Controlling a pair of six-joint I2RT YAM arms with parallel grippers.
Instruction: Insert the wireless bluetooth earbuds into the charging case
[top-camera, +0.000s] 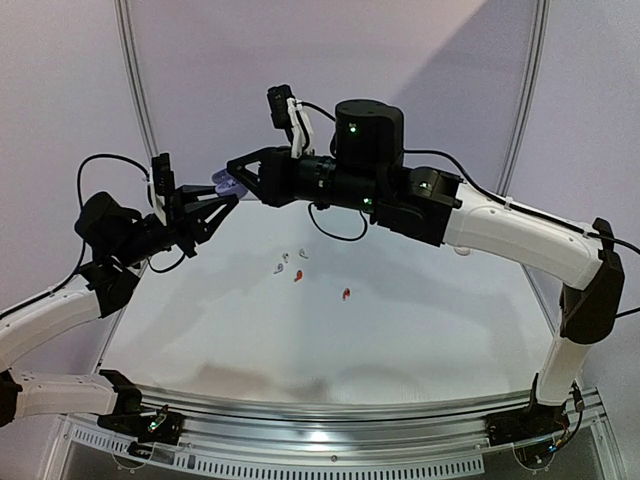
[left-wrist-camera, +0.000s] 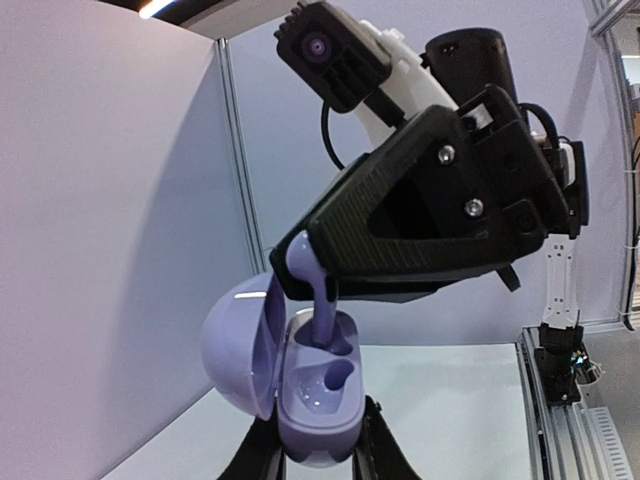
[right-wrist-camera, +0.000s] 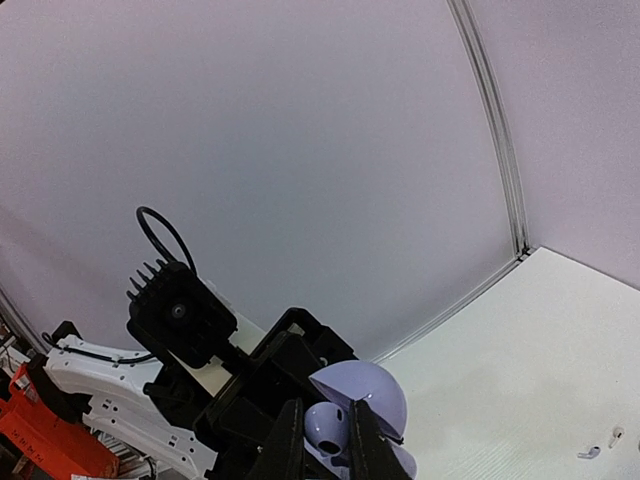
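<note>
L gripper (left-wrist-camera: 320, 455) is clamped on the open lilac charging case (left-wrist-camera: 318, 395), held mid-air. R gripper (left-wrist-camera: 300, 270) pinches the lilac earbud (left-wrist-camera: 318, 310) by its head, stem down in a case socket. Red earbuds (top-camera: 298, 277) & white earbuds (top-camera: 281, 266) lie on the table (top-camera: 420, 340).

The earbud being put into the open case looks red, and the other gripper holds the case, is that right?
The earbud in the right gripper is bluish-lilac, not red, matching the case; the left wrist view shows it. The left gripper does hold the open case.
</note>
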